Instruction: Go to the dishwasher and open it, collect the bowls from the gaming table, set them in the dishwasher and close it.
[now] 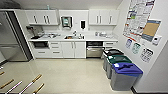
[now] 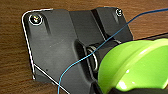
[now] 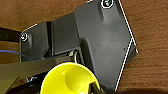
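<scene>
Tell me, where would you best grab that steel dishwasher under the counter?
Probably by the horizontal bar handle across the top of the dishwasher front. The bar runs level and stands off the panel, so an end effector could close over it from above. Come in straight from the front, over the open floor. The bins crowd the side nearest the wall.

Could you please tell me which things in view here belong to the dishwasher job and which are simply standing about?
Belonging to the job:
dishwasher, under the counter, its top pulled slightly out
green bowl by the left wrist
yellow bowl by the right wrist

Just standing about:
three lidded bins along the right wall
sink
wall posters
</scene>
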Available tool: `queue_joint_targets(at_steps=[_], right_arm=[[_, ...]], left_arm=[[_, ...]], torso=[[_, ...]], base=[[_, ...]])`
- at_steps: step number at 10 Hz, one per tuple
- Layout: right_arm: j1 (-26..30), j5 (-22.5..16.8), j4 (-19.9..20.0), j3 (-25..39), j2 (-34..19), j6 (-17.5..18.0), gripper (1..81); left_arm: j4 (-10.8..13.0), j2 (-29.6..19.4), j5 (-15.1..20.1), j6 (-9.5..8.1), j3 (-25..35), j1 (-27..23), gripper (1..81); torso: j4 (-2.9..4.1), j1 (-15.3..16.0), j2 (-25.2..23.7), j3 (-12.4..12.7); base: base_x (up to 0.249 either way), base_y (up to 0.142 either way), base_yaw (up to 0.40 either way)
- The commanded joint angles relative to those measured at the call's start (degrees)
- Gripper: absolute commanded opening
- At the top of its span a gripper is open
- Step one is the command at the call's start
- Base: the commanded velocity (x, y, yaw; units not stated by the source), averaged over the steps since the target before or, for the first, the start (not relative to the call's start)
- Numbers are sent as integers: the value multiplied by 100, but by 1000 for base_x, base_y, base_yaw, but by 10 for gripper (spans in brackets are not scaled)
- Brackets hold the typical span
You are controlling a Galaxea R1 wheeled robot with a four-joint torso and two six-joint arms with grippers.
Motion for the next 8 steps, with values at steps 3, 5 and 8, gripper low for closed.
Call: queue_joint_targets(at_steps=[3, 5, 8], right_arm=[[181, -248, -48, 15, -11, -3, 10], [181, -257, -48, 15, -11, -3, 10], [198, -257, -48, 15, -11, -11, 10]], left_arm=[[28, -52, 164, 18, -18, -126, 10], [37, -52, 164, 18, -18, -126, 10], [46, -52, 164, 9, -18, -126, 10]], torso=[[0, 0, 0, 0], [0, 0, 0, 0], [0, -1, 0, 0]], base=[[137, 0, 0], [140, -32, 0], [140, -74, 0]])
